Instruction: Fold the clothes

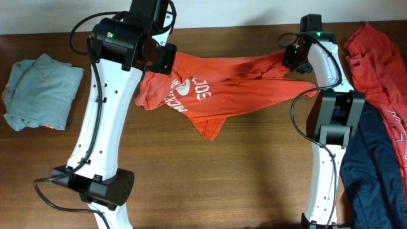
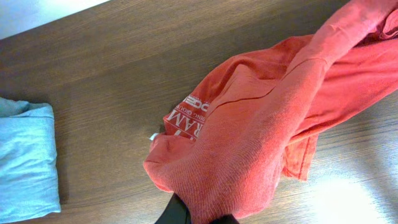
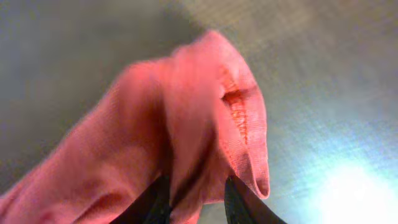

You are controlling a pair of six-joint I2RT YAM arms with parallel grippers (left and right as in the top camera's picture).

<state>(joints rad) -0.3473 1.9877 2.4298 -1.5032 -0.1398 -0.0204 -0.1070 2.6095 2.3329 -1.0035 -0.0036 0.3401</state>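
Observation:
The orange-red T-shirt [image 1: 216,83] with white lettering slopes from my raised left gripper down to my right gripper at the table top, its lower part hanging down to the wood. My left gripper [image 1: 159,56] is shut on the shirt's left end; in the left wrist view the shirt [image 2: 261,130] drapes from the jaws [image 2: 202,218] and a small white tag [image 2: 153,137] shows. My right gripper [image 1: 294,56] is shut on the shirt's right end, and in the right wrist view the fabric [image 3: 186,124] is bunched between the fingers [image 3: 196,199].
A folded pale grey-green garment [image 1: 39,92] lies at the far left and shows in the left wrist view [image 2: 25,162]. Another red garment [image 1: 381,70] and a navy one [image 1: 375,172] lie at the right edge.

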